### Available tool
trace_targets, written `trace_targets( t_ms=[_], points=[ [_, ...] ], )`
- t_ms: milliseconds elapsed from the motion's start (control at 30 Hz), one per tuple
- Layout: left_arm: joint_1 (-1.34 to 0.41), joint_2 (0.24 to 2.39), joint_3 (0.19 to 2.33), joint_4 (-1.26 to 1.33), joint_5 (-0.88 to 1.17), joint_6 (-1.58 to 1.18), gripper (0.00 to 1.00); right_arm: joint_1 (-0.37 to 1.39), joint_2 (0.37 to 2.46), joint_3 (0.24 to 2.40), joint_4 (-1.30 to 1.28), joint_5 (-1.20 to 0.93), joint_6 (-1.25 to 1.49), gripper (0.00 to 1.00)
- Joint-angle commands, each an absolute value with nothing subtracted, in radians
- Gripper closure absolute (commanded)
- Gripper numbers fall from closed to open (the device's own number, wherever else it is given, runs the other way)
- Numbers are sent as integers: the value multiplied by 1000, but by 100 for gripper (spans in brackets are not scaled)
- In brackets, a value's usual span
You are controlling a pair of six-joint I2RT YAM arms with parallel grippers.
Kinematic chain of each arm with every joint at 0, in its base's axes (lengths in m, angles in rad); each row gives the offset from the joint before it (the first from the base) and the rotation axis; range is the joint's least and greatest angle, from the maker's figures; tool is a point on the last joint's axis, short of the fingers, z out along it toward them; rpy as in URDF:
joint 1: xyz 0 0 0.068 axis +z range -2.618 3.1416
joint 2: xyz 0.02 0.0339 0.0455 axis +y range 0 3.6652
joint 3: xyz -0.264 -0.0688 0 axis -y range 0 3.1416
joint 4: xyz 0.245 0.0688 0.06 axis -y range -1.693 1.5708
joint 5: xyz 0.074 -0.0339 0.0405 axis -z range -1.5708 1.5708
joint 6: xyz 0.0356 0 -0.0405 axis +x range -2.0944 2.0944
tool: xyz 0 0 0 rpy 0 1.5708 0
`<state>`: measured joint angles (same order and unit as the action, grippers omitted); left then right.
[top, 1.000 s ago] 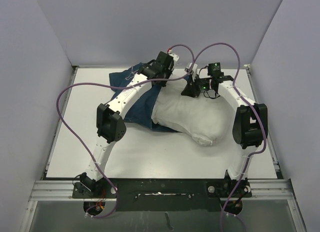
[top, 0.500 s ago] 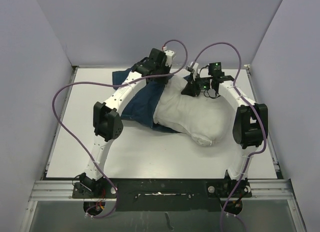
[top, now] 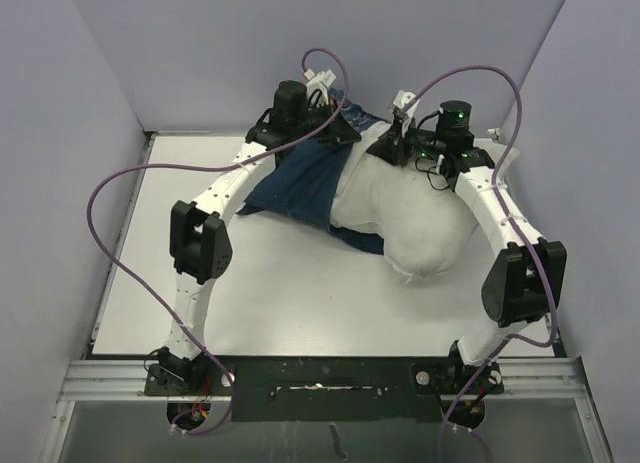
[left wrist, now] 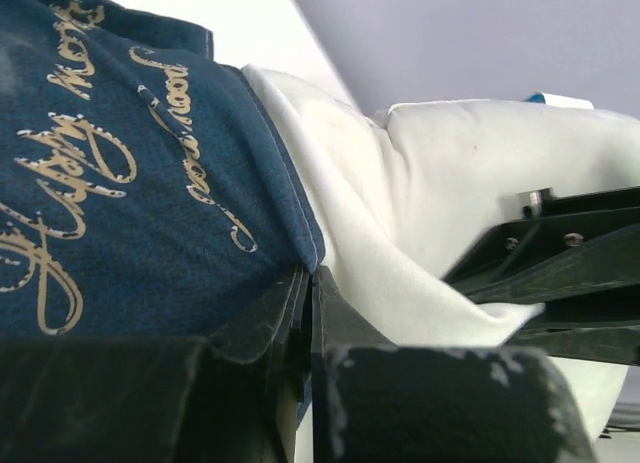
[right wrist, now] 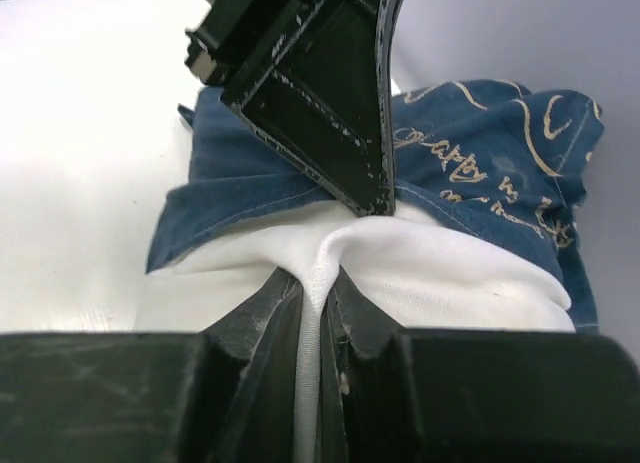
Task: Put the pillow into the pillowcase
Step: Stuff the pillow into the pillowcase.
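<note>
- The pillow point(top: 415, 223) was seen lying on the desk point(top: 270, 303) toward its far right side, the near end bare and rounded, the far end raised between the two arms.
- The pillowcase point(top: 300, 178) was spread to the left of the pillow and touching it, with a blue strip showing beneath the pillow's near-left edge. Only the far end of the pillow appeared covered, so the stuffing was judged to be at an early stage.
- The left end effector point(left wrist: 305, 283) was found clamped on the pillowcase's stitched hem, its jaws pressed together on the blue cloth right beside the white fabric.
- The right end effector point(right wrist: 320, 293) was found pinched on a fold of the pillow's white cover, just under that hem.
- The two end effectors were seen very close together, the left one filling the upper part of the right wrist view.
- The step in hand was judged to be drawing the opening over the pillow's end. For this, the hem would best be pulled toward the pillow's near end while the pinched fold is pushed the opposite way, deeper into the sack.
- Only one layer of hem should be gripped, so that the mouth is not closed off. Whether a single layer was held could not be told.
- Slow motion would be advised, since so small a pinch of cloth is easily lost.
</note>
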<state>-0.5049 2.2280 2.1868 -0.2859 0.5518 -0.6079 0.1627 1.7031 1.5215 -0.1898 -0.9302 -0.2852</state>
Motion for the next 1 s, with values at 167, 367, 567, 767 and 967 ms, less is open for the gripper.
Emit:
trace_targets(
  t_ms=[167, 367, 567, 767, 967],
  points=[
    [-571, 1870, 1720, 220, 763, -792, 100, 210, 1588, 1236, -141, -772, -707, 100],
    [-610, 1883, 1219, 511, 755, -781, 100, 208, 1573, 1017, -178, -794, -833, 92],
    [-618, 1935, 1089, 547, 730, -722, 100, 106, 1549, 1246, -675, -1092, -1074, 54],
    [-619, 1933, 1077, 529, 721, -689, 100, -2, 1594, 1535, -862, -1184, -1054, 2],
    [-619, 1925, 1062, 553, 726, -694, 100, -38, 1859, 1792, -1138, -1070, -1183, 2]
  ],
)
